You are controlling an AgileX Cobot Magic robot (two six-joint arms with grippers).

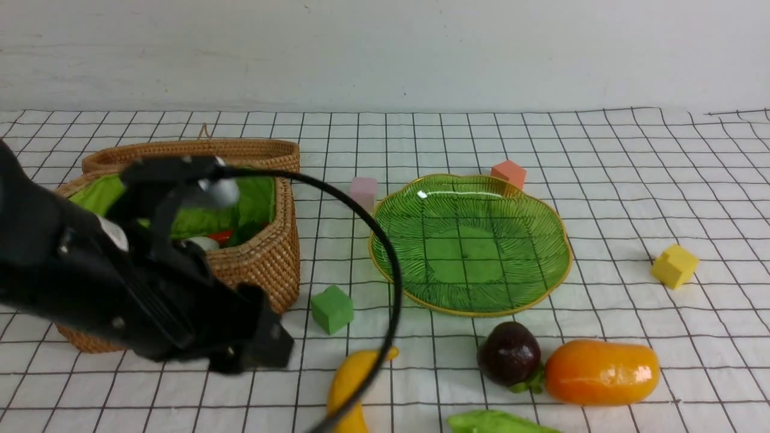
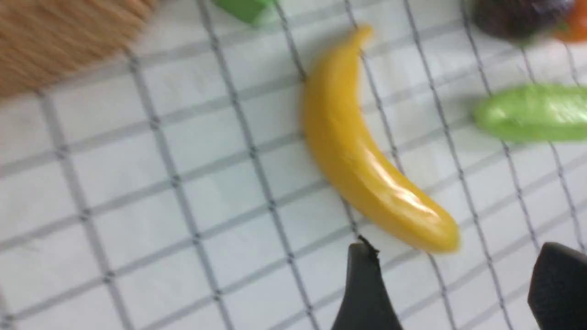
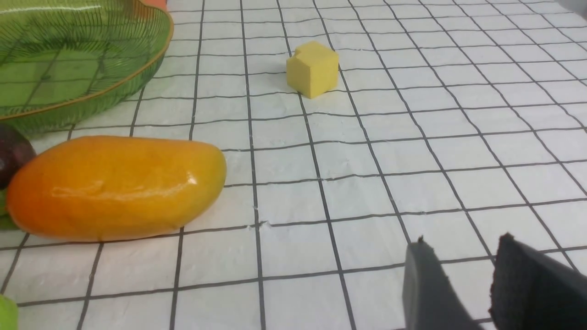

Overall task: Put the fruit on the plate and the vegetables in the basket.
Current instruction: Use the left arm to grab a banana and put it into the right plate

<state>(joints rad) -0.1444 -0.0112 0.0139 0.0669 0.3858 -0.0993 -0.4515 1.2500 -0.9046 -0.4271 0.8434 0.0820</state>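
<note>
The left gripper point(image 2: 451, 270) hung with its fingers wide apart and nothing between them, the yellow banana point(image 2: 371, 169) near it on the grid cloth. The right gripper point(image 3: 472, 270) stood narrowly open, empty. Farther out lay the dark purple fruit point(image 1: 510, 353), the orange mango point(image 1: 601, 373) and the light green vegetable point(image 1: 496, 422), below the green plate point(image 1: 469, 252); at left stood the wicker basket point(image 1: 283, 264), something red and something white inside.
</note>
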